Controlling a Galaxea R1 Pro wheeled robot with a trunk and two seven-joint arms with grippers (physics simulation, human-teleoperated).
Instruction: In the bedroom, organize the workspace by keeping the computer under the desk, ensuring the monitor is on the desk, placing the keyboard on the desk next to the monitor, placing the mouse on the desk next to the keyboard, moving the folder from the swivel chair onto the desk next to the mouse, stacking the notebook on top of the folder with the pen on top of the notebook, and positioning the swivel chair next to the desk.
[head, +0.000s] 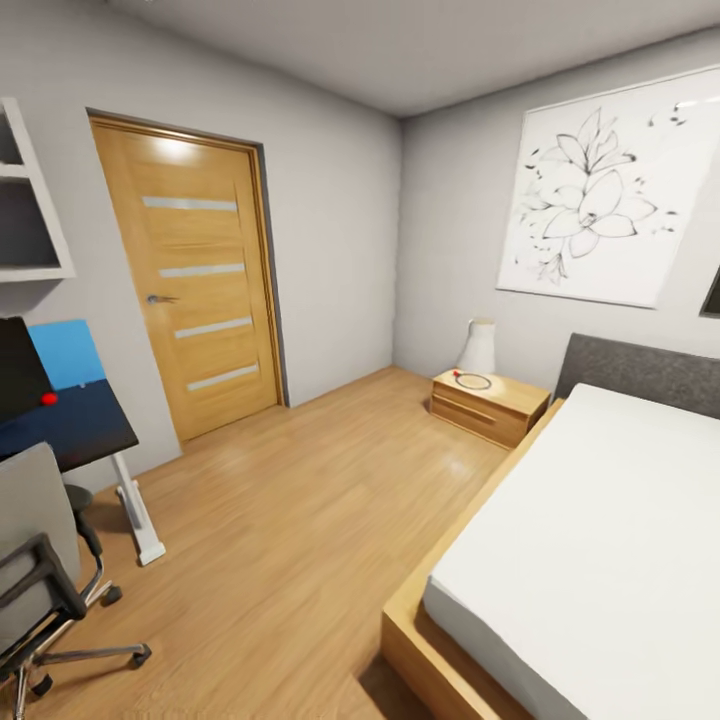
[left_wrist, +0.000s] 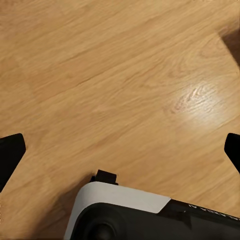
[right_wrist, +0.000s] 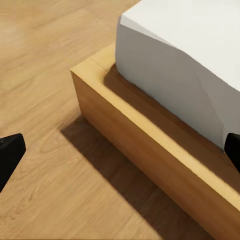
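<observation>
Wooden bed frame (right_wrist: 150, 145) is sitting just beside the right gripper (right_wrist: 120, 150), both grippers' fingers spread apart and empty, while the desk (head: 70, 425) and chair (head: 40, 560) are waiting far left: turning could clip it.

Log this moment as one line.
phase: in transit | left pincer: open over wood floor | right pincer: open near bed frame | desk, swivel chair: head view's left
</observation>
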